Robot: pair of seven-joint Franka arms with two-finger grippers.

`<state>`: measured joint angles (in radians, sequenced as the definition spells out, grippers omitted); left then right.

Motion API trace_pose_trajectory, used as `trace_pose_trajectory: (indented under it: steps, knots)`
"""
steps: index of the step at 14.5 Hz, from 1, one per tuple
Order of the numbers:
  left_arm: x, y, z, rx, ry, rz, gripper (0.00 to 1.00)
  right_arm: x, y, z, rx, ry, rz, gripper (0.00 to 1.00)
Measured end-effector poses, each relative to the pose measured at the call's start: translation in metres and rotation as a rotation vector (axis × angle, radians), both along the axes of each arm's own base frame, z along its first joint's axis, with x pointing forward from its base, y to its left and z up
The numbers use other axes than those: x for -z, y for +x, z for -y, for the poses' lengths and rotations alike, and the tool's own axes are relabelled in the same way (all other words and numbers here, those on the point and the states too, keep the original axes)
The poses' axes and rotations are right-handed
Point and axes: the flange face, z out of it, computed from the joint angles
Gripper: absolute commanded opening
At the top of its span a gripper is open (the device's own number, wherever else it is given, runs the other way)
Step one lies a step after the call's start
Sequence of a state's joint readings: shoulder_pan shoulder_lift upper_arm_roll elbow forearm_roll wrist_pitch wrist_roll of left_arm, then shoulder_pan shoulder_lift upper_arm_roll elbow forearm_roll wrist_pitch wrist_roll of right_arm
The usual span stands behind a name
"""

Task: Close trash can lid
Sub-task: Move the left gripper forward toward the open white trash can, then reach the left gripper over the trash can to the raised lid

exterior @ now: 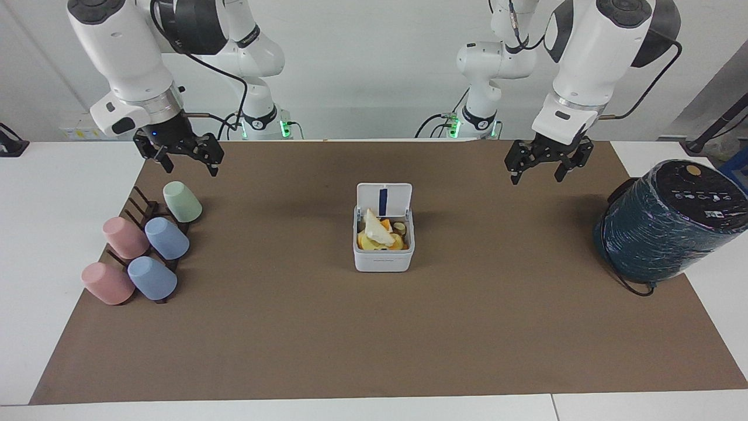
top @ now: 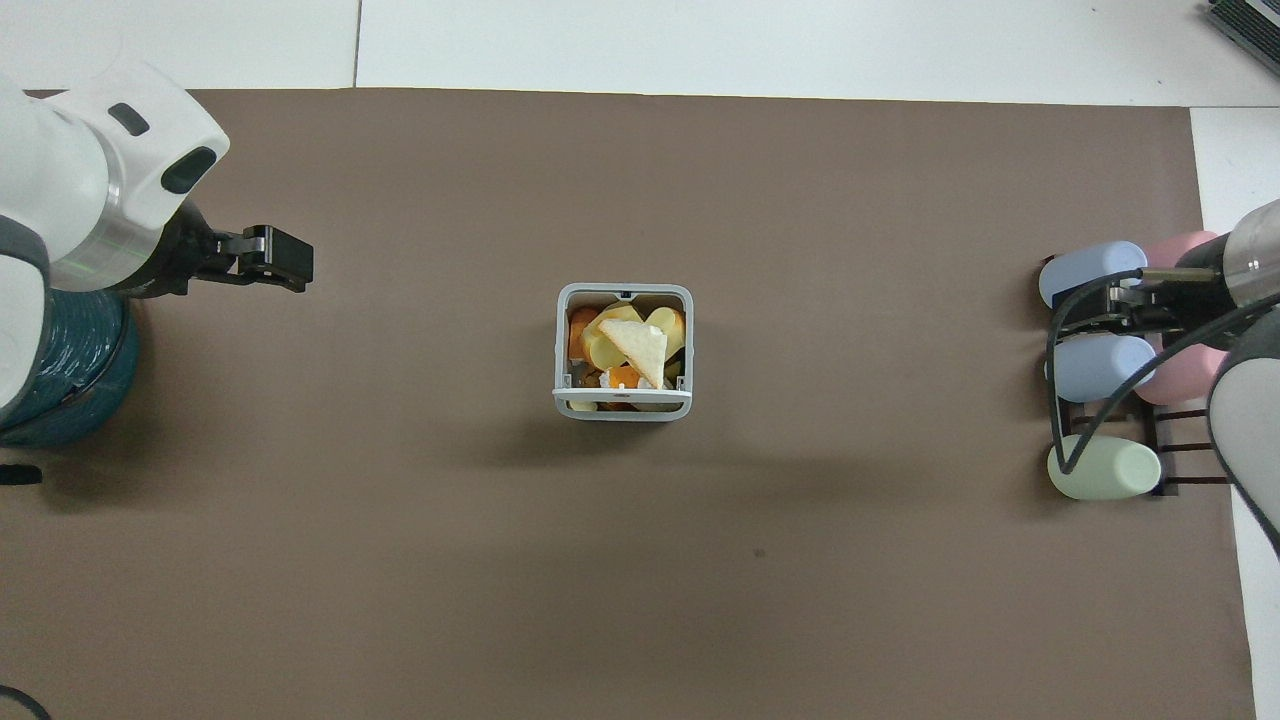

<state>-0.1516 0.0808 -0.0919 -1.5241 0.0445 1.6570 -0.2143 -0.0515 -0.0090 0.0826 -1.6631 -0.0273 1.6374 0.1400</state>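
The trash can (exterior: 383,259) is a small white square box in the middle of the brown mat, filled with yellow and orange scraps and a white piece of paper. It also shows in the overhead view (top: 563,345). Its lid (exterior: 384,199) stands upright and open on the edge nearer to the robots, the dark blue strip showing; from overhead the lid (top: 622,396) is seen edge-on. My left gripper (exterior: 536,175) (top: 285,262) hangs open and empty above the mat toward the left arm's end. My right gripper (exterior: 191,169) (top: 1115,305) hangs open and empty above the cup rack.
A large dark teal cylinder with a black top (exterior: 666,231) (top: 60,370) stands at the left arm's end of the table. A dark rack with several pink, blue and green cups (exterior: 146,251) (top: 1100,365) lies at the right arm's end. The brown mat (exterior: 374,339) covers the table's middle.
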Motion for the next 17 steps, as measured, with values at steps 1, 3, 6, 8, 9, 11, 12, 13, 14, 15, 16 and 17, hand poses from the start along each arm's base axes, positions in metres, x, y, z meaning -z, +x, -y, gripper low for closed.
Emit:
trace_pose_trajectory:
  steps: [1, 3, 6, 8, 9, 11, 12, 13, 14, 15, 16, 17]
  knots:
    - [0.0, 0.0, 0.0, -0.001, 0.0, 0.0, 1.0, 0.0, 0.0, 0.0, 0.0, 0.0, 0.0, 1.0]
    - [0.0, 0.0, 0.0, 0.0, -0.001, 0.0, 1.0, 0.0, 0.0, 0.0, 0.0, 0.0, 0.0, 1.0]
    - [0.0, -0.001, 0.003, 0.002, -0.015, -0.004, 1.0, 0.0, 0.0, 0.0, 0.0, 0.0, 0.0, 1.0]
    - [0.001, -0.001, 0.004, 0.002, -0.024, -0.008, 1.0, 0.0, 0.0, 0.0, 0.0, 0.0, 0.0, 1.0]
    - [0.002, -0.001, 0.004, 0.002, -0.026, -0.012, 1.0, 0.0, 0.0, 0.0, 0.0, 0.0, 0.0, 1.0]
    - [0.01, -0.005, 0.006, 0.009, -0.026, -0.03, 1.0, 0.0, 0.0, 0.0, 0.0, 0.0, 0.0, 1.0]
    - [0.015, -0.009, 0.011, 0.021, -0.026, -0.041, 1.0, 0.0, 0.0, 0.0, 0.0, 0.0, 0.0, 1.0]
    - [0.019, -0.015, 0.019, 0.036, -0.023, -0.051, 1.0, 0.0, 0.0, 0.0, 0.0, 0.0, 0.0, 1.0]
    - [0.022, -0.021, 0.029, 0.053, -0.022, -0.058, 1.0, 0.0, 0.0, 0.0, 0.0, 0.0, 0.0, 1.0]
    - [0.024, -0.029, 0.04, 0.073, -0.024, -0.068, 1.0, 0.0, 0.0, 0.0, 0.0, 0.0, 0.0, 1.0]
    - [0.028, -0.039, 0.052, 0.094, -0.029, -0.081, 1.0, 0.0, 0.0, 0.0, 0.0, 0.0, 0.0, 1.0]
    - [0.033, -0.049, 0.064, 0.109, -0.036, -0.095, 1.0, 0.0, 0.0, 0.0, 0.0, 0.0, 0.0, 1.0]
